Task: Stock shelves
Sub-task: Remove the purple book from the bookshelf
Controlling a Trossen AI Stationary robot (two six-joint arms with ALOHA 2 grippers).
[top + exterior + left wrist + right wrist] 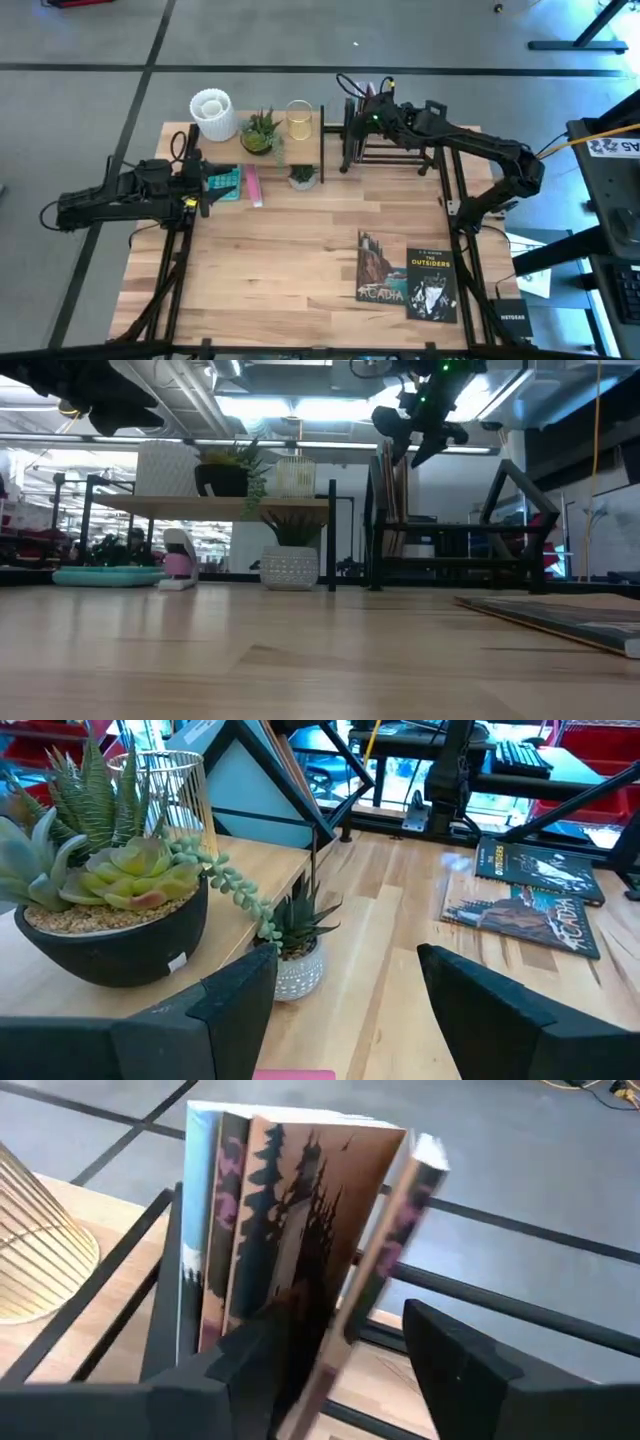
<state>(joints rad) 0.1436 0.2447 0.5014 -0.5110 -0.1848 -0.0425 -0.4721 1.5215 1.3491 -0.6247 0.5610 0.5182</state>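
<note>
Above the black rack (395,150), the right gripper (340,1355) is held spread over upright books (290,1230) (one leaning); the left gripper (345,995) is spread beside the wooden shelf (250,870).

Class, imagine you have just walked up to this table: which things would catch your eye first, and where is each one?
The right gripper hangs open over the black rack at the table's far side, above the upright books standing in it. Left of the rack, the wooden shelf carries a succulent bowl, a white pot and a gold wire holder. Two books lie flat near the front edge, and the left gripper, open, waits beside the shelf.
</note>
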